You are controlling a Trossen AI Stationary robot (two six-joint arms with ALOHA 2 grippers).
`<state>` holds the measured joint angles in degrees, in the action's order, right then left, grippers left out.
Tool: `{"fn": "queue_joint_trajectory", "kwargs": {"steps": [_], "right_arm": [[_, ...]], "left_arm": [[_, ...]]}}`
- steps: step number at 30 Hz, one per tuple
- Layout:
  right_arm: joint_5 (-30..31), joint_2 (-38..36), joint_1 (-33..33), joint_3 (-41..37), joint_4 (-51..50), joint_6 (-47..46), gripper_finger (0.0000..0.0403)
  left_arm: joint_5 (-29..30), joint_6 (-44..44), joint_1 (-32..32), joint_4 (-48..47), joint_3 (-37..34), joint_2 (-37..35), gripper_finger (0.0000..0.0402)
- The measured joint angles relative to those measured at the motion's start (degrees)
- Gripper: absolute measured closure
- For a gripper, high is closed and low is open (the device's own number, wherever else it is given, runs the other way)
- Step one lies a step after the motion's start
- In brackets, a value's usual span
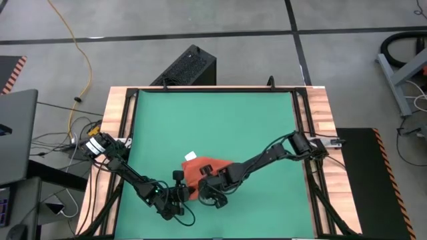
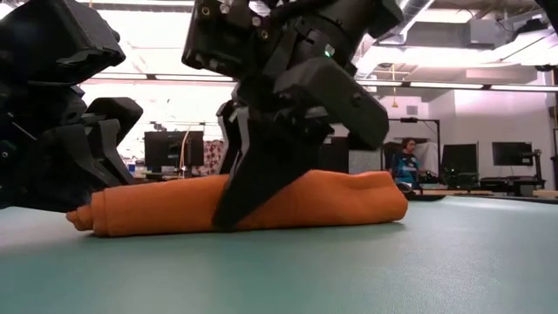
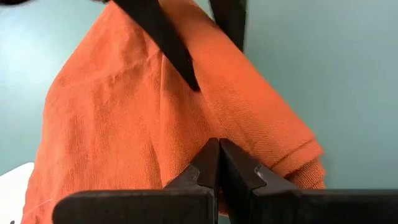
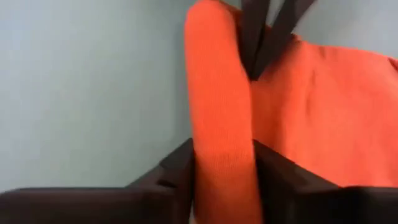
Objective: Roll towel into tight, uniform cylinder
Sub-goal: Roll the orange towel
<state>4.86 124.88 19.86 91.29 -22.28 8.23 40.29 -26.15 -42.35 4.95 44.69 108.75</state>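
The orange-red towel (image 1: 203, 170) lies on the green mat (image 1: 220, 113) near the table's near edge, partly rolled, with its white tag (image 1: 190, 157) at its far left edge. In the low view the towel (image 2: 349, 201) is a low roll resting on the mat. My right gripper (image 4: 222, 155) is closing on the rolled part. My left gripper (image 3: 217, 146) is shut, with its tips on the towel next to the roll. It also shows in the high view (image 1: 180, 192), left of my right gripper (image 1: 211, 190). My left gripper presses its shut fingertips (image 3: 208, 155) down on the towel's upper face (image 3: 186, 134), in the crease beside the roll (image 4: 252, 74). It comes slanting down from the table's near left. The towel lies on the mat under it. My right gripper has the towel's rolled edge (image 4: 217, 124) between its two part-open fingers, one finger (image 2: 248, 183) on the near side and the other behind. The fingers come from above and lie across the roll. The roll rests on the mat.
The green mat covers most of the table, with bare mat on the far side and to the right. The wooden table border (image 1: 120, 127) and black rails run along the sides. Beyond the far edge, monitors and a seated person (image 2: 405, 161) show in the low view.
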Motion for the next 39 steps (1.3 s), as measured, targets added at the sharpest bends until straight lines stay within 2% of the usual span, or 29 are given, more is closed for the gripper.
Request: {"fn": "queue_joint_trajectory", "kwargs": {"steps": [7, 8, 12, 19, 30, 35, 39], "right_arm": [[0.01, -0.02, -0.02, 2.08, -3.57, -0.74, 0.0377], [-0.02, -0.02, -0.02, 2.47, -4.23, -0.74, 0.0386], [-0.51, -0.04, -0.26, 4.3, -6.53, -2.55, 0.0384], [-3.61, -0.02, -1.55, 6.31, -9.84, -3.66, 0.0396], [-14.19, 0.25, -5.43, 6.29, -10.66, -8.73, 0.0396], [-14.66, 1.32, -6.1, 6.29, -10.64, -9.31, 0.0396], [-14.46, 2.03, -6.61, 6.09, -10.73, -9.48, 0.0396]], "left_arm": [[-0.75, 0.17, 0.0, 2.2, 0.04, 0.04, 0.0401], [-1.21, 0.21, 0.0, 2.49, 0.04, 0.04, 0.0401], [-4.39, 0.2, 0.0, 2.73, 0.93, 0.02, 0.0401], [-6.69, 1.97, 0.04, 2.21, 2.53, 0.07, 0.0401], [-11.62, 3.42, 0.15, 1.84, 4.24, 0.09, 0.0401], [-12.39, 3.15, 0.15, 1.43, 4.24, -0.46, 0.0401], [-14.22, 2.99, 0.13, -2.34, 4.15, -3.85, 0.0402]]}}
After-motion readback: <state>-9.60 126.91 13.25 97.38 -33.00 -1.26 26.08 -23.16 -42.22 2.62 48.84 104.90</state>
